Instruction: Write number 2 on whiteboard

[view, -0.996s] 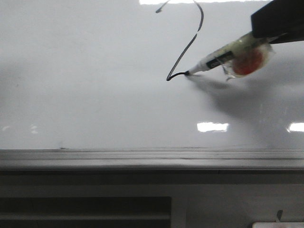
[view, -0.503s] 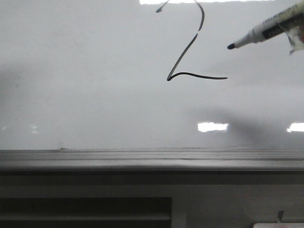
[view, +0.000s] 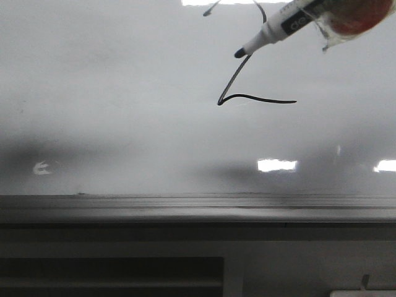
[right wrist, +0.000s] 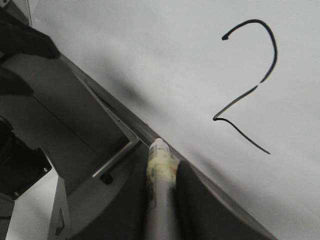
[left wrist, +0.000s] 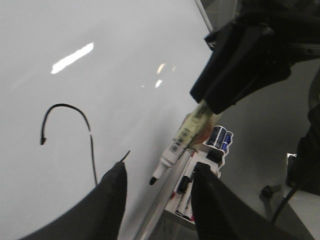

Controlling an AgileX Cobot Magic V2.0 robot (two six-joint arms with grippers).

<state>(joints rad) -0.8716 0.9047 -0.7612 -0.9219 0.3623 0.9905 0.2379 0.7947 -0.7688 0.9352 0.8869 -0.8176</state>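
Item: marker [view: 278,30], light, stiff, slick barrel; your right tool [right wrist: 162,172] gripped it mid-barrel, tip off the whiteboard [view: 124,124]. The number 2 [view: 247,93] stood complete. Left tool [left wrist: 157,192] open, empty.

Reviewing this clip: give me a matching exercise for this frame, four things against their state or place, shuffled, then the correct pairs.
Things:
1. number 2
2. marker pen
3. left pincer
4. grey ledge

States or places:
A. open, holding nothing
B. runs along the whiteboard's lower edge
C. drawn in black, base stroke finished
D. gripped by the right pincer, tip off the board

Pairs: 1-C, 2-D, 3-A, 4-B
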